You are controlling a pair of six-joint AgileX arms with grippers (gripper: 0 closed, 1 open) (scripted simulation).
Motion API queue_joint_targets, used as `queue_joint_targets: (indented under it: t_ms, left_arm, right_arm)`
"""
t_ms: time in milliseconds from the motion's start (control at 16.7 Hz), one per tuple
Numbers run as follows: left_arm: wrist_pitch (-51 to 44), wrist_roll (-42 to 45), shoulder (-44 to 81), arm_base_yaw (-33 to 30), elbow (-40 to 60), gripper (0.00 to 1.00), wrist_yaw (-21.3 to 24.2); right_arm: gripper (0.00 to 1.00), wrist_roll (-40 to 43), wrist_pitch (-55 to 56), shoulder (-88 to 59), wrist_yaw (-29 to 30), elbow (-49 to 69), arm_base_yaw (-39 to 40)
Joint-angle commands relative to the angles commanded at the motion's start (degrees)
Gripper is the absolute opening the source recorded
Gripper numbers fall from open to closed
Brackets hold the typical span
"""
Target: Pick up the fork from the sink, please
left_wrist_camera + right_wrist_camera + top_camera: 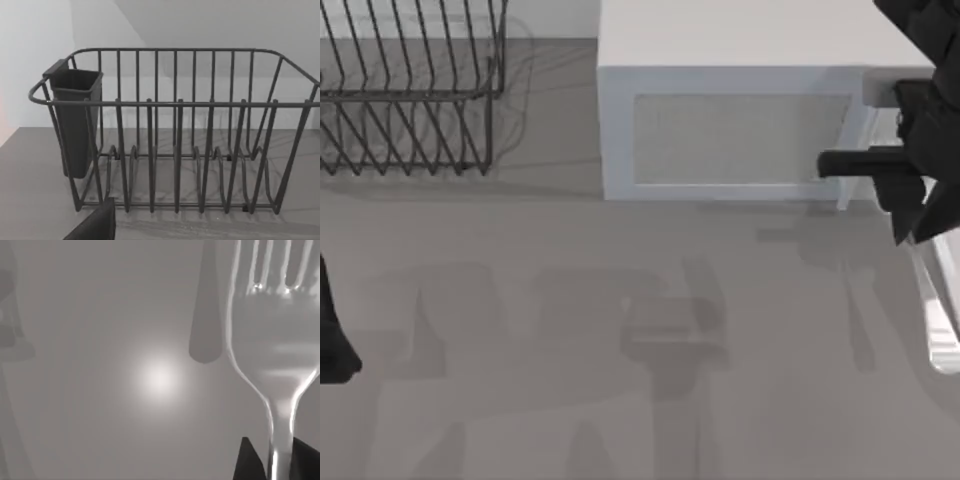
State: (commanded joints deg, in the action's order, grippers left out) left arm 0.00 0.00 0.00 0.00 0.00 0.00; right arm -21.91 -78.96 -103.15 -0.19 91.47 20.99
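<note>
Our right gripper [918,200] sits at the right edge of the top view, partly cut off by the frame, in front of the white box-shaped microwave [740,110]. Its dark fingers [250,462] are closed on the handle of the slim shiny silver metal fork [272,355], seen close in the right wrist view with tines pointing away. From above, only a bright strip of the fork [940,320] shows below the gripper, and we cannot make out its tines there. Our left gripper [335,345] is parked at the left edge; we cannot tell its finger state. A dark wire dish rack [175,150] with a dark plastic cutlery cup [75,120] stands on the grey bench [570,300] at upper left.
</note>
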Motion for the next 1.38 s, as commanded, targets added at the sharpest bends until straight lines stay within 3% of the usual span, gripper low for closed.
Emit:
queue_joint_targets:
  t_ms: [300, 840, 1200, 1380]
  left_arm:
    - [0.0, 0.0, 0.0, 0.0, 0.0, 1.0, 0.0]
    - [0.0, 0.0, 0.0, 0.0, 0.0, 1.0, 0.0]
    - [0.0, 0.0, 0.0, 0.0, 0.0, 1.0, 0.0]
    - [0.0, 0.0, 0.0, 0.0, 0.0, 1.0, 0.0]
  right_arm:
    - [0.0, -0.24, 4.67, -0.72, -0.46, -6.99, 1.16]
    - [0.0, -0.2, 22.82, -3.89, 0.1, -19.29, 0.45]
    - [0.0, -0.17, 24.37, -3.94, 0.23, -19.78, 0.25]
    - [0.23, -0.17, 24.37, -3.94, 0.23, -19.78, 0.25]
